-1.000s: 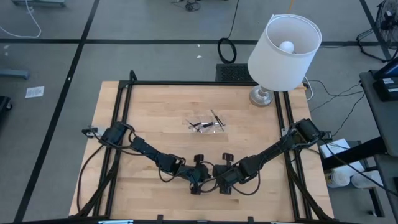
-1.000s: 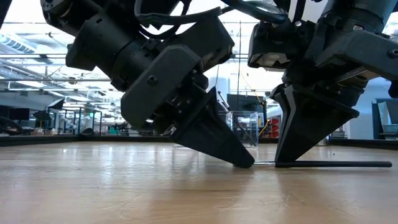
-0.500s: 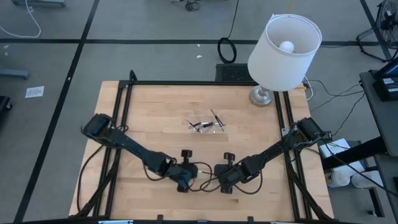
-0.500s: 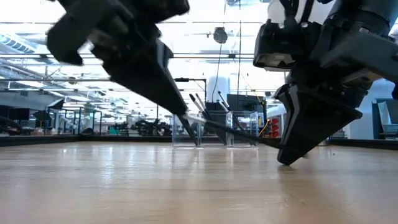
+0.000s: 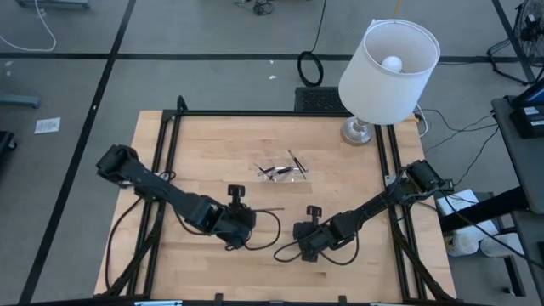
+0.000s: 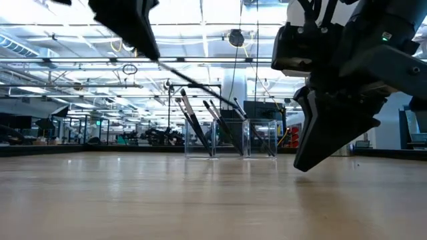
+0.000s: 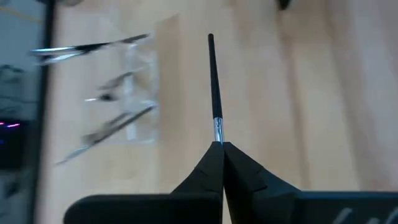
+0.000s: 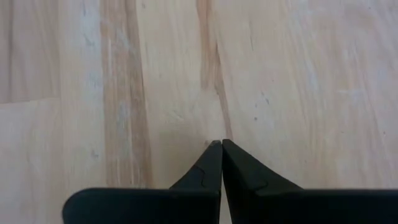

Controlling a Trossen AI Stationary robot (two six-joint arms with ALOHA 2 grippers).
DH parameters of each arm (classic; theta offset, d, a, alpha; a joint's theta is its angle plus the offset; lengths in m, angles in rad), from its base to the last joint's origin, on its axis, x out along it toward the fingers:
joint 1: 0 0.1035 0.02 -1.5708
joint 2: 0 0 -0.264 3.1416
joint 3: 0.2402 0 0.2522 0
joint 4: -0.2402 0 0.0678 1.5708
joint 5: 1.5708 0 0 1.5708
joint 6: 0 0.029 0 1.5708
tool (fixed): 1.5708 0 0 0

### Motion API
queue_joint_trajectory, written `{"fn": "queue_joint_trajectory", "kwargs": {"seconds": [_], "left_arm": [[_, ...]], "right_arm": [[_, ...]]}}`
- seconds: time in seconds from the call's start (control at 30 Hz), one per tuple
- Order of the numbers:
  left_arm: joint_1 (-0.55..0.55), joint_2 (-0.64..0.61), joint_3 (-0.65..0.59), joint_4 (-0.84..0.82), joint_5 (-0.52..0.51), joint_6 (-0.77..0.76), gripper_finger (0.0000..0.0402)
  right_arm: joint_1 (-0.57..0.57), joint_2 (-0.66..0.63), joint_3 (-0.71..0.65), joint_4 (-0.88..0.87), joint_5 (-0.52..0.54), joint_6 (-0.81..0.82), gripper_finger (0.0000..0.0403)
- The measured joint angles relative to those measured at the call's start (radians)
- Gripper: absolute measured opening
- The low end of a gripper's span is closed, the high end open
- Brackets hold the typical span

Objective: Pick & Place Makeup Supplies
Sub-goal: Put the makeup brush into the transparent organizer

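Note:
My left gripper [image 5: 253, 212] hangs above the table's middle, left of centre, shut on one thin dark stick [image 5: 272, 208]. The stick also shows in the low view [image 6: 190, 75] and in the left wrist view [image 7: 213, 81]. Beyond it toward the far edge stands a small clear tray [image 5: 282, 170] on the wood; several more dark sticks [image 6: 207, 123] lean inside it. My right gripper [image 5: 299, 242] is shut on nothing near the table's near middle. Its tips [image 8: 221, 144] hover low over bare wood [image 6: 301, 168]. My left gripper pinches the stick's end by the silvery band [image 7: 218, 132] between its two fingertips [image 7: 211, 155]. The stick runs straight on from the fingers, along their line, toward the table's right. It is lifted clear of the table, with its free dark end [image 6: 217, 89] slanting downward.
A white-shaded lamp [image 5: 387, 64] stands at the table's far right corner. A black frame rail [image 5: 280, 112] runs along the far edge, and side rails [image 5: 166, 144] run along the sides. Cables [image 5: 268, 238] lie between the two grippers. Bare wood lies around the tray.
My left gripper has risen from the table beside my right gripper and swung toward the left and far side, carrying the stick. The stick lay flat on the wood a second ago and is now lifted clear and tilted. My right gripper has stayed about where it was.

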Motion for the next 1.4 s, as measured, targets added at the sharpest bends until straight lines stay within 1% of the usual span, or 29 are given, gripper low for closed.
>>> {"fn": "queue_joint_trajectory", "kwargs": {"seconds": [0.13,0.23,0.33,0.4,0.57,0.77,0.87,1.0,1.27,1.4], "left_arm": [[0.003,0.000,0.133,-0.197,-0.069,0.032,0.0000],[0.013,0.000,0.235,-0.348,-0.122,0.059,0.0000],[0.037,-0.002,0.317,-0.463,-0.171,0.116,0.0000],[0.064,-0.002,0.341,-0.492,-0.197,0.205,0.0000],[0.163,0.014,0.344,-0.491,-0.254,0.446,0.0000],[0.272,0.106,0.344,-0.475,-0.256,0.676,0.0000],[0.301,0.158,0.345,-0.417,-0.261,0.777,0.0000],[0.327,0.220,0.384,-0.360,-0.229,0.875,0.0000],[0.387,0.374,0.532,-0.340,-0.233,1.069,0.0000],[0.406,0.450,0.596,-0.341,-0.234,1.143,0.0000]], "right_arm": [[0.000,-0.001,-0.002,0.010,0.006,0.020,0.0000],[0.005,-0.002,-0.020,0.049,0.004,0.022,0.0000],[0.013,-0.002,-0.051,0.126,0.004,0.017,0.0000],[0.014,-0.002,-0.086,0.213,0.004,-0.010,0.0000],[0.014,-0.005,-0.187,0.442,0.003,-0.040,0.0000],[0.008,-0.006,-0.274,0.609,0.004,-0.039,0.0000],[0.005,-0.006,-0.308,0.681,0.002,-0.051,0.0000],[0.005,-0.005,-0.332,0.728,0.002,-0.060,0.0000],[0.005,-0.005,-0.353,0.765,0.001,-0.068,0.0000],[0.005,-0.004,-0.353,0.773,0.000,-0.083,0.0000]]}}
